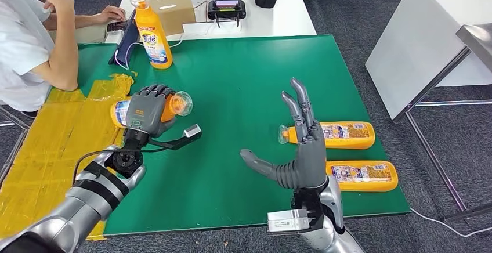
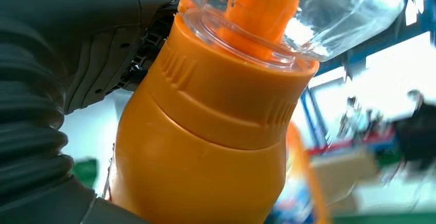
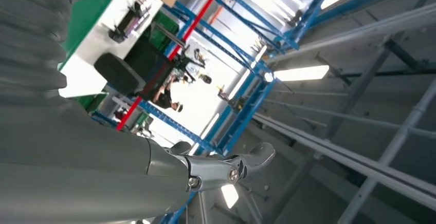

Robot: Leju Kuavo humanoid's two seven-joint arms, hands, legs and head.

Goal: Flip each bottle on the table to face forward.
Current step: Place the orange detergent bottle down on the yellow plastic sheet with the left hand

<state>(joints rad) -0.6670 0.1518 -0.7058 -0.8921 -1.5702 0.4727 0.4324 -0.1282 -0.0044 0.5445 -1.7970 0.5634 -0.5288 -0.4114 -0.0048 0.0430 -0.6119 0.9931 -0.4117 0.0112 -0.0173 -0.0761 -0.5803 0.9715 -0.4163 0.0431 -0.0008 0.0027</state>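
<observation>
My left hand (image 1: 146,111) grips an orange bottle (image 1: 174,104) with a clear cap, held on its side over the left part of the green mat (image 1: 232,79), cap toward the right. The left wrist view shows that orange bottle (image 2: 205,131) close up beside my left hand (image 2: 61,70). My right hand (image 1: 301,148) is raised over the mat with fingers spread and holds nothing; its thumb (image 3: 226,167) appears in the right wrist view. Two orange bottles lie on their sides to its right, one farther (image 1: 342,134), one nearer (image 1: 365,175). A fourth bottle (image 1: 154,32) stands upright at the mat's far left.
A person (image 1: 29,44) sits at the far left, an arm resting near the mat's corner. Yellow sheeting (image 1: 46,143) covers the table's left side. A cardboard box (image 1: 171,6), a handheld device (image 1: 226,9) and a dark tablet (image 1: 125,41) lie beyond the mat.
</observation>
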